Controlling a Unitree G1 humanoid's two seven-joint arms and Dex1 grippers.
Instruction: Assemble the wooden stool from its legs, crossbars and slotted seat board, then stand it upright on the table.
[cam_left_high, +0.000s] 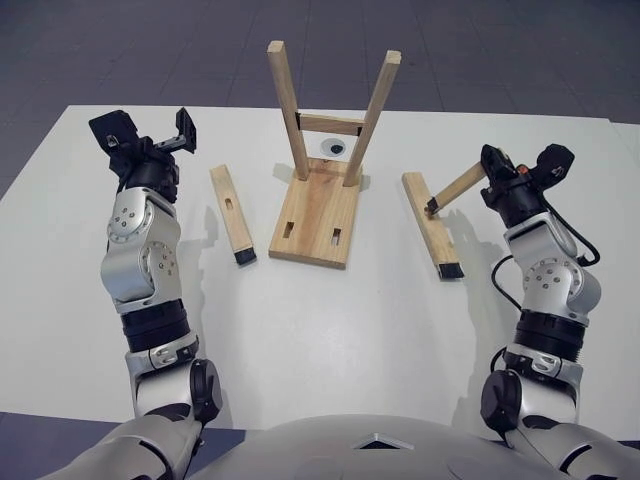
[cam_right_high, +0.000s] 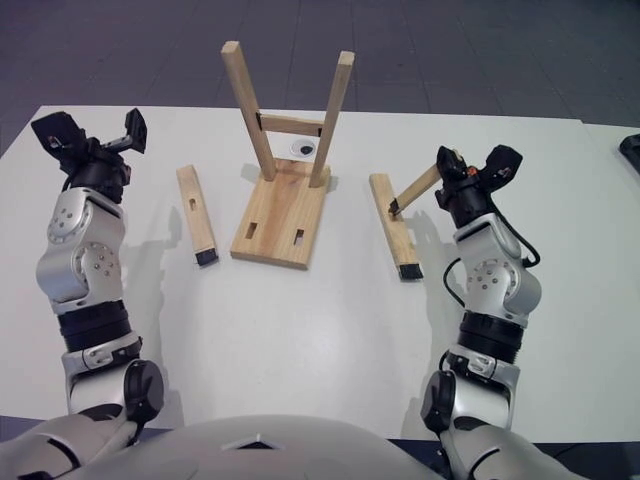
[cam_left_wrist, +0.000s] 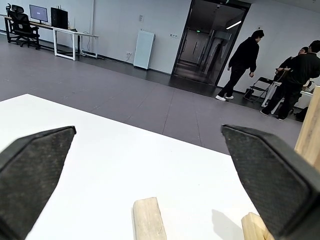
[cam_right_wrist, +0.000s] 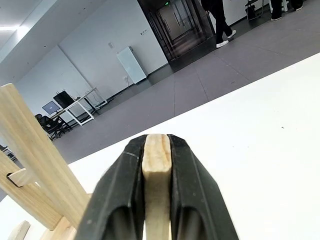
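The white desk (cam_left_high: 330, 330) is carrying every part of the stool. Nearest, two loose legs are lying flat, each with a black cap (cam_left_high: 243, 257) at its near end: the left loose leg (cam_left_high: 232, 214) is lying just left of the seat board (cam_left_high: 312, 225), apart from it, and the right loose leg (cam_left_high: 432, 225) is lying to the board's right, a little farther off. The seat board is lying flat between them, running near to far, and serving as the holder here: its two near slots (cam_left_high: 288, 229) are showing as open dark holes, while at its far end two upright legs (cam_left_high: 290, 105) are standing in it, leaning slightly apart toward the top. The right hand (cam_left_high: 492, 170) is hovering just right of the right loose leg, its fingers (cam_right_wrist: 115, 195) clamped together on one end of a held crossbar (cam_left_high: 455, 190); that crossbar is slanting down and leftward, and its free end is meeting the far half of the right loose leg, though whether it is seated in a slot I cannot tell. The left hand (cam_left_high: 150, 130) is hovering above the desk's left side, left of and beyond the left loose leg's far end, its fingers (cam_left_wrist: 30, 170) spread wide apart and gripping nothing. Farther back, a fixed crossbar (cam_left_high: 330, 125) is bridging the two upright legs partway up, and a dark round mark (cam_left_high: 333, 148) is sitting on the desk just behind the board.
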